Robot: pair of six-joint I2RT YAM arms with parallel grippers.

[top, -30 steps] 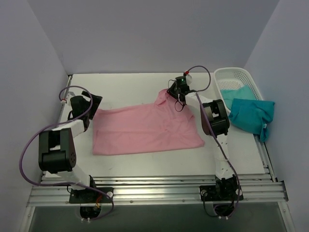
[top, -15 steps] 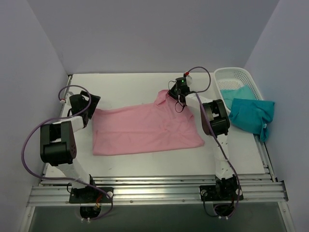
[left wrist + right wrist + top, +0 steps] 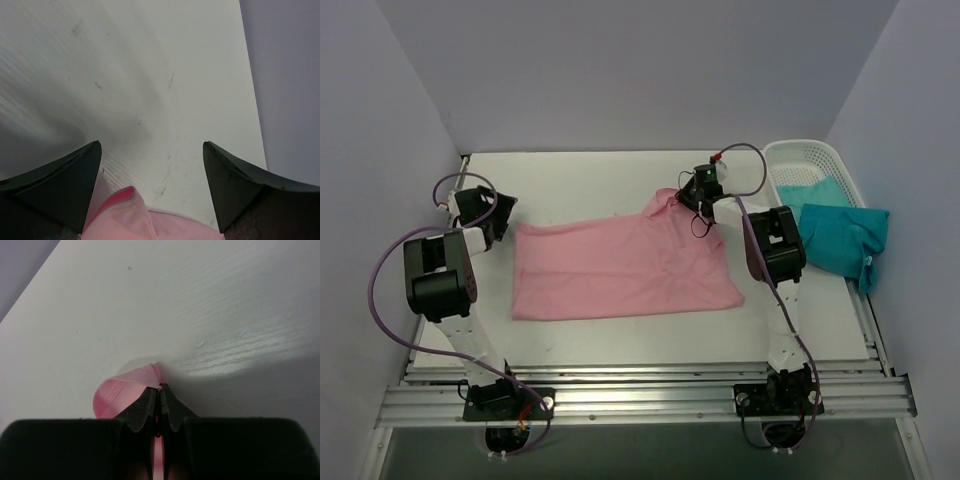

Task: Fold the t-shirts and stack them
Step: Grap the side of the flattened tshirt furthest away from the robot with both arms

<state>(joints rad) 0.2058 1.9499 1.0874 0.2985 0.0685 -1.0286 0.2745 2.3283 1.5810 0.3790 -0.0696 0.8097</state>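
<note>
Across the tabletop [image 3: 580, 180] lies the pink shirt [image 3: 620, 265], spread flat. At its far right corner the right gripper [image 3: 159, 390] is clamped on a pink fold. The left gripper [image 3: 150, 150] gapes over the far left corner, seemingly not touching it. Teal shirts [image 3: 840, 235] drape the basket [image 3: 800, 150].

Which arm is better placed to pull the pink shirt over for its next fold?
Right, probably. The right hand is shut on the far right corner of the pink shirt. The left hand is open at the shirt's left edge, gripping nothing, so it would have to close first.
</note>
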